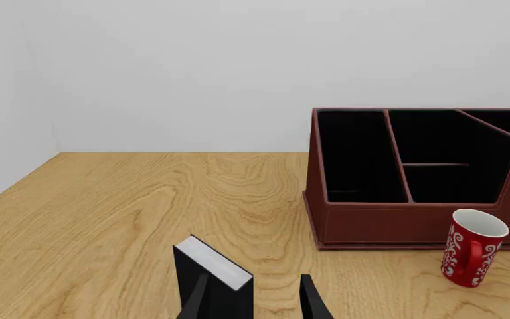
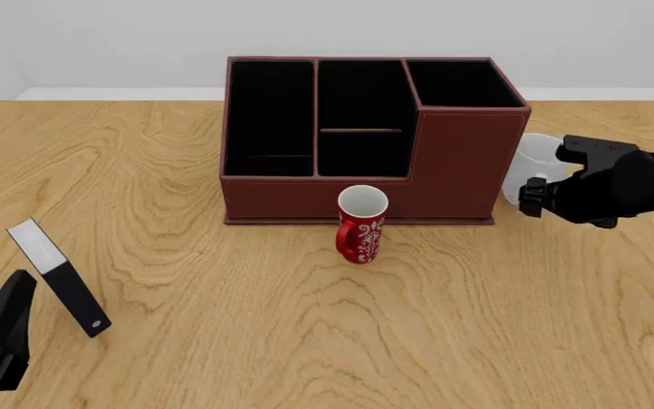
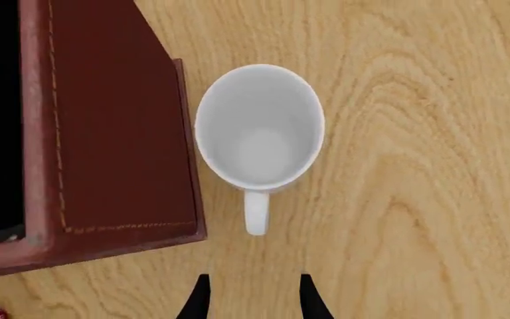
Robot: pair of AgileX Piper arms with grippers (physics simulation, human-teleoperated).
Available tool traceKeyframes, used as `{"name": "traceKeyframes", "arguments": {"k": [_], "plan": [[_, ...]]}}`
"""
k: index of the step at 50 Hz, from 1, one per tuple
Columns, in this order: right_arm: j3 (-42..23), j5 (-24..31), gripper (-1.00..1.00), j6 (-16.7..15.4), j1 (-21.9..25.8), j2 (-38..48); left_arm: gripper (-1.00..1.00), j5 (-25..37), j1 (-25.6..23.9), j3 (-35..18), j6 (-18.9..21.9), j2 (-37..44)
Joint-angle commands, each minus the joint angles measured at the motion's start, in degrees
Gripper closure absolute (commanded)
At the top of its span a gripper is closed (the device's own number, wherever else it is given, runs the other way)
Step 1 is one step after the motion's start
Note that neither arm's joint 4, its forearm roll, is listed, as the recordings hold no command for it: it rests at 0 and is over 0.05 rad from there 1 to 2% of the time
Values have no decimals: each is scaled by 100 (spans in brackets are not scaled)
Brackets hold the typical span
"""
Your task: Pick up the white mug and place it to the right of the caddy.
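The white mug [image 2: 530, 162] stands upright on the table just right of the caddy [image 2: 452, 175], its handle towards the arms' side. In the right wrist view the mug [image 3: 259, 133] is seen from above, close beside the caddy's red-brown wall [image 3: 113, 133] and beyond the fingertips. My right gripper [image 2: 548, 177] hovers over the mug, open and empty, and it also shows in its wrist view [image 3: 250, 299]. My left gripper [image 2: 14, 294] is open and empty at the near left.
A red patterned mug [image 2: 361, 226] stands in front of the caddy's middle. A black-and-white slab [image 2: 60, 277] leans just ahead of my left gripper [image 1: 253, 299]. The left wrist view shows the slab [image 1: 210, 276], caddy [image 1: 379, 222] and red mug [image 1: 472, 249].
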Motion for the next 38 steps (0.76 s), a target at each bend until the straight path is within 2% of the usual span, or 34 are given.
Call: {"name": "traceKeyframes", "arguments": {"k": [1, 13, 38], "plan": [[192, -8, -100, -22, 1, -357, -100, 0, 0, 0, 0, 0], [252, 101, -100, -135, -62, -727, -100, 0, 0, 0, 0, 0], [296, 246, -100, -146, -67, -1208, -100, 0, 0, 0, 0, 0]]}}
